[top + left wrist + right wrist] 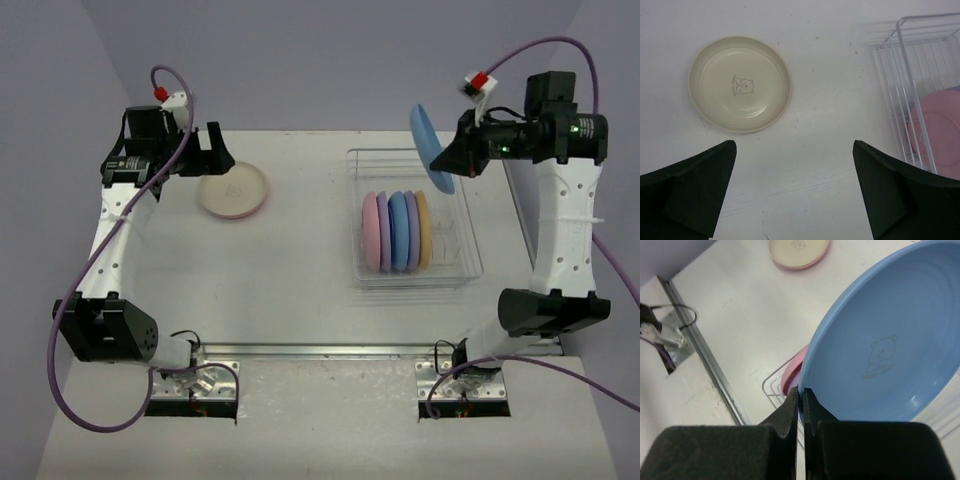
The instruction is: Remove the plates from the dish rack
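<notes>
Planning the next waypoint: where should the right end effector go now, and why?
Probably carry the round blue plate leftward toward the round cream plate lying flat on the table: the right end effector pinches its rim above the silver wire dish rack.

plates (pixel 397 231) upright in dish rack (pixel 455 252), lone plate (pixel 233 191) on table (pixel 290 290), left

Right wrist view: blue plate (pixel 880 340) was cut off at the 3 o'clock edge. It hid most of the dish rack (pixel 771 390); only a sliver of pink plate (pixel 791 377) showed at its 8 o'clock. Cream plate (pixel 797 252) was cropped at 12 o'clock.
Left wrist view: dish rack and pink plate ran out at 3 o'clock. Lettering by the bear print (pixel 742 86) was too small to read.
</notes>
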`<state>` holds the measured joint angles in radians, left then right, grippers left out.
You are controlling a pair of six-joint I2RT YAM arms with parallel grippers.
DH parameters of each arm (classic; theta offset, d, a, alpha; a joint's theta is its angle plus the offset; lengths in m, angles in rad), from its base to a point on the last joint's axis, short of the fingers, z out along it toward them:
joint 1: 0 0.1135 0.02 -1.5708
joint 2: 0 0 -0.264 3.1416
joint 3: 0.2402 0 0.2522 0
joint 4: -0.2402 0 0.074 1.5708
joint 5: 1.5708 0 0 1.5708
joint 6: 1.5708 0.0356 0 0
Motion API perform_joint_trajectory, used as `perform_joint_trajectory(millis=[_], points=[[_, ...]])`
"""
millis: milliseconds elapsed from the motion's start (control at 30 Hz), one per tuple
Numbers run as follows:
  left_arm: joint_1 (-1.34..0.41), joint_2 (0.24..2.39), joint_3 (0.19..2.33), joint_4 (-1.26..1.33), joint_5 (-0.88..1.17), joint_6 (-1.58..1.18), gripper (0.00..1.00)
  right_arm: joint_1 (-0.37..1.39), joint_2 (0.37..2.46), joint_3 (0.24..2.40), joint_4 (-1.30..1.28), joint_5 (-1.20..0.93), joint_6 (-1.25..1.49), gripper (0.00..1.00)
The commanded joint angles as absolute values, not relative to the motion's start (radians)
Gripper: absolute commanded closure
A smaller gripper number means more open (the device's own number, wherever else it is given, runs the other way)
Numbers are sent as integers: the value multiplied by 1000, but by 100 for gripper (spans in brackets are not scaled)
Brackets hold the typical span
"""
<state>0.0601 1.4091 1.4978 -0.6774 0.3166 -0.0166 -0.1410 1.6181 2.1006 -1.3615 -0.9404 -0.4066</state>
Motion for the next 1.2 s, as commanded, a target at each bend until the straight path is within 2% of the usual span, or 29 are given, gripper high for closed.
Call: perform_joint_trajectory(millis=[0,200,300,467,767,1167], points=[[52,1345,1548,-691,419,-56,0,101,1503,2042,-1355,-617,-482,100],[40,1342,1625,-788,495,39,0,455,1427,1901,-1244,-241,-563,100],[12,1360,1666,-851,515,74,4,605,1389,1815,-1170,-115,-605,100],[-181,1401,1701,-929,460,106,12,870,1321,1625,-1040,172,-693,100],[-351,1490,1704,-971,465,125,18,1053,1262,1445,-918,408,-818,100],[-425,1554,1694,-951,497,123,23,1124,1259,1364,-894,452,-859,100]])
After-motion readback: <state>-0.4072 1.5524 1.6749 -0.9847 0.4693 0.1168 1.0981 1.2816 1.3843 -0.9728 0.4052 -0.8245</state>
